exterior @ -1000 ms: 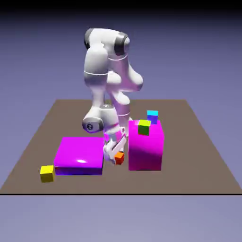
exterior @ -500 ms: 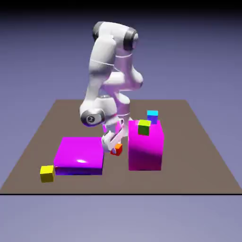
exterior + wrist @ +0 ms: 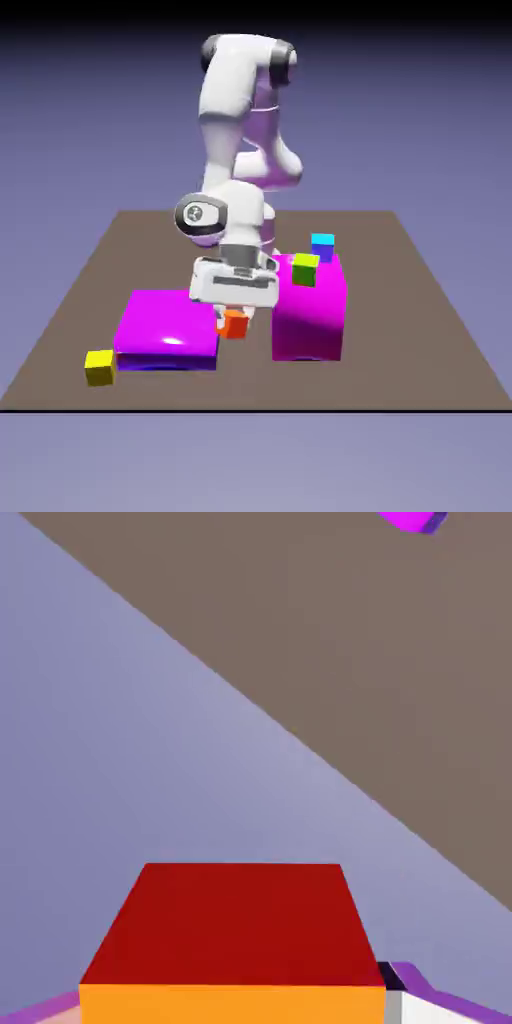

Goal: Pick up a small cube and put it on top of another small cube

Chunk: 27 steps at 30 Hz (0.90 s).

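While the tool (image 3: pixel 234 318) is clamped on the tiny orange-red cube (image 3: pixel 235 324), that cube is seen held clear of the brown desk (image 3: pixel 420 330), in the gap between the two magenta blocks. In the hand view the cube (image 3: pixel 232 942) is shown large at the bottom edge, with an orange face and a dark red face, and the fingers are almost wholly hidden by it. Just to the exterior view's left of the tool, a low, flat magenta block (image 3: pixel 166 330) is laid on the desk; just to the exterior view's right, a taller magenta block (image 3: pixel 310 312) is stood. On the tall block's top a small green cube (image 3: pixel 305 269) is set near the middle of its width. A small blue cube (image 3: pixel 322 246) is seen just behind it; whether it rests on the block or on the desk cannot be told. A small yellow cube (image 3: pixel 99 367) is placed on the desk beside the flat block's near left corner. The white arm (image 3: pixel 235 130) is raised above the tool.
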Tool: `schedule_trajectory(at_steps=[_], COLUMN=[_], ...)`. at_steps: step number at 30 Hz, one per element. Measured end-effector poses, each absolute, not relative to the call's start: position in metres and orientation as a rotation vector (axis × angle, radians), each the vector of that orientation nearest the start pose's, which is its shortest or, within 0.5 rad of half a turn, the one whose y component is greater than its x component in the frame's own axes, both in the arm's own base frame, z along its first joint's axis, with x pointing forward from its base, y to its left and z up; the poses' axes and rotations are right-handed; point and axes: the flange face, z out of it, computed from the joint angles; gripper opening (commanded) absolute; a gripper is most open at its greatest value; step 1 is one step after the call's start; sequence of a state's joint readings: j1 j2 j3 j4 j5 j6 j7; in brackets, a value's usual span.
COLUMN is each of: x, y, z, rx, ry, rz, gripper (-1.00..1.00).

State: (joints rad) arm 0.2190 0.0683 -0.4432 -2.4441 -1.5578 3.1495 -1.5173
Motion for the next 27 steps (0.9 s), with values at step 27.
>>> schedule_trajectory(at_steps=[27], x=[0.364], y=[0.117], z=[0.463], rx=[1.991], ry=[2.101], rz=[0.033], gripper=[-1.0])
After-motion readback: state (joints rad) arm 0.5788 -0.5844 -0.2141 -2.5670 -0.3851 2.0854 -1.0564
